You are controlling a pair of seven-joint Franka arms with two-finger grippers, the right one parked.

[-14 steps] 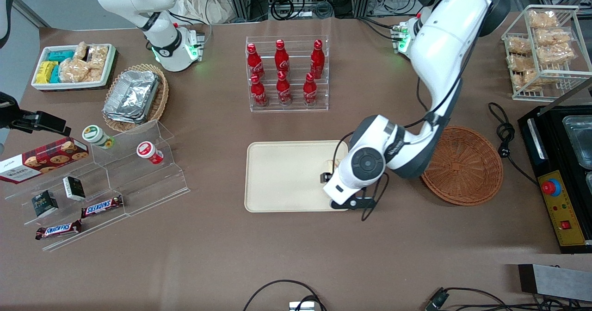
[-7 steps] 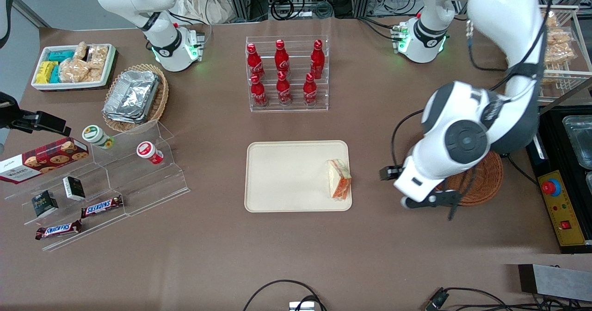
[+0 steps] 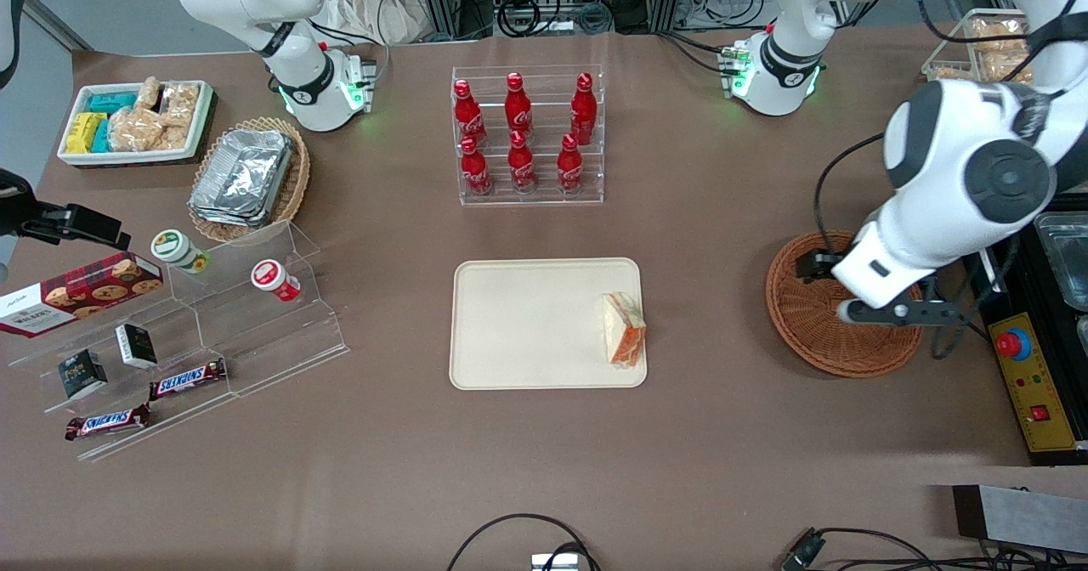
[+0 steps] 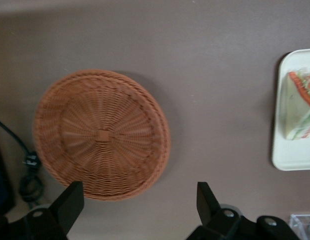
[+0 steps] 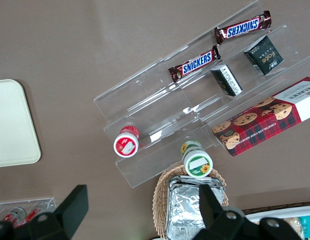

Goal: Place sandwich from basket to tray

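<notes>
- Sandwich [image 3: 625, 340] lies on the tray [image 3: 527, 325], at the tray's edge toward my working arm's end.
- Basket [image 3: 816, 316] sits on the table [image 3: 544, 469], well apart from the tray, toward my working arm's end.
- My gripper [image 4: 137, 207] hangs above the basket, fingers spread.

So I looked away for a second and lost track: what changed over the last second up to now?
The left arm pulled away from the tray, leaving the sandwich lying on it at the edge toward the working arm's end, released. Its tool swung sideways and now hangs open and empty over the basket. The tray, basket, bottle rack and snack shelves did not move.
</notes>
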